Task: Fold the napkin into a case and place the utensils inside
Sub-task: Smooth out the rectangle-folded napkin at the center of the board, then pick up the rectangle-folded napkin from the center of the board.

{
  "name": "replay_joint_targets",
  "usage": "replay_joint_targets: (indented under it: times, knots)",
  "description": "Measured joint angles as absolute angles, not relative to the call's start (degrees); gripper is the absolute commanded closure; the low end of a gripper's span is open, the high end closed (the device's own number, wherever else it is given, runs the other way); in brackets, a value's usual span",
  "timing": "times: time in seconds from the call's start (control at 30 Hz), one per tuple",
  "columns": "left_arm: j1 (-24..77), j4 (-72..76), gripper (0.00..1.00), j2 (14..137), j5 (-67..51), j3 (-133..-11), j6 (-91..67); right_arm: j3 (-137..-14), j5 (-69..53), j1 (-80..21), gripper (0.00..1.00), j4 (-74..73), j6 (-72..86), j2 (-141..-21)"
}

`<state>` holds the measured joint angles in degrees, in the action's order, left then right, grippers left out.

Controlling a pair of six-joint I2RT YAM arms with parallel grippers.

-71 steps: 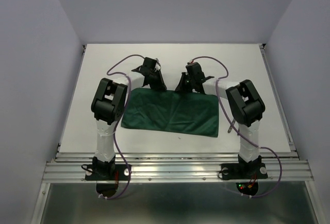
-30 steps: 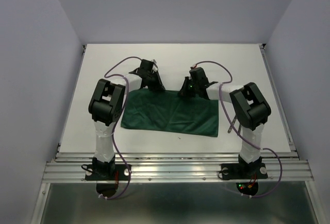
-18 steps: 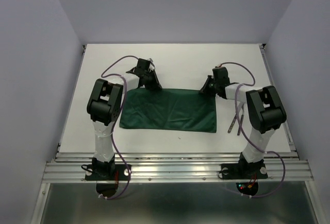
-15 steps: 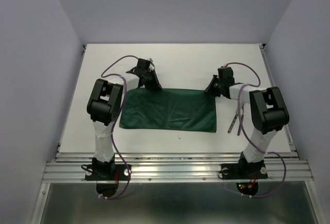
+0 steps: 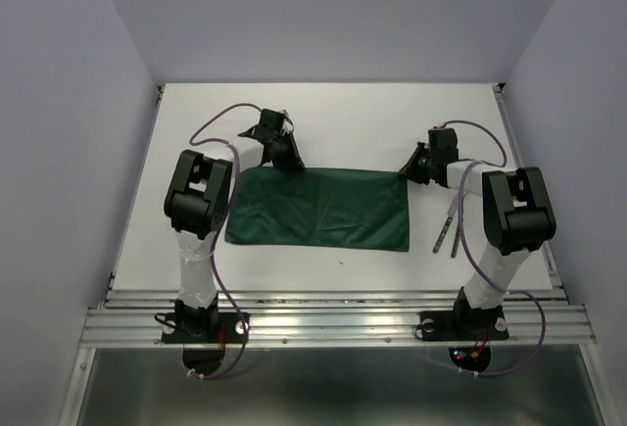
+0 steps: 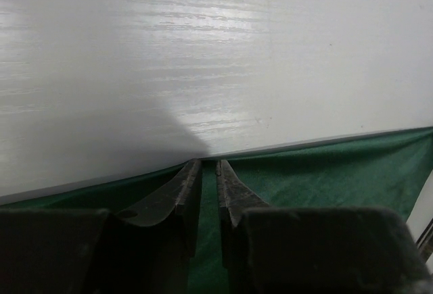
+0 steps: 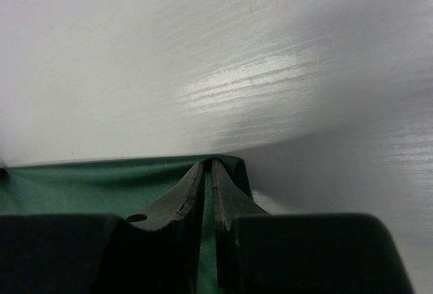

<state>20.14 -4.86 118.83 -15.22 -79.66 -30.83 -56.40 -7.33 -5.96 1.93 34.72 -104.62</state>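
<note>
The dark green napkin (image 5: 318, 209) lies flat on the white table as a wide rectangle. My left gripper (image 5: 284, 162) sits low at its far edge about a third of the way along from the left corner. In the left wrist view its jaws (image 6: 209, 161) stand a narrow gap apart with the napkin (image 6: 325, 165) edge running between the tips. My right gripper (image 5: 409, 173) is at the far right corner. In the right wrist view that gripper (image 7: 208, 162) is shut on the napkin (image 7: 88, 186), whose corner is bunched up around the tips. The utensils (image 5: 446, 227) lie side by side on the table, right of the napkin.
The right forearm (image 5: 509, 215) hangs over the table just right of the utensils. The table's raised rim (image 5: 524, 171) runs along the right side. Bare white table (image 5: 343, 118) stretches beyond the napkin's far edge.
My right gripper has swung right to the napkin's far right corner. The left gripper has shifted slightly left and back along the far edge.
</note>
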Motion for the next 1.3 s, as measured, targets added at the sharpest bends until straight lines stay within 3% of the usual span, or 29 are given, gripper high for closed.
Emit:
replay_joint_targets:
  times: [0.6,1.3]
  knots:
    - [4.1,-11.0,0.72,113.7,-10.4,-75.3,-30.1,-55.7,-7.4,-6.0,0.85,3.5,34.3,-104.6]
    - [3.3,-12.7,0.72,110.0,-0.6,-72.7,-32.9,-55.7,-7.8,-6.0,0.83,3.5,34.0,-104.6]
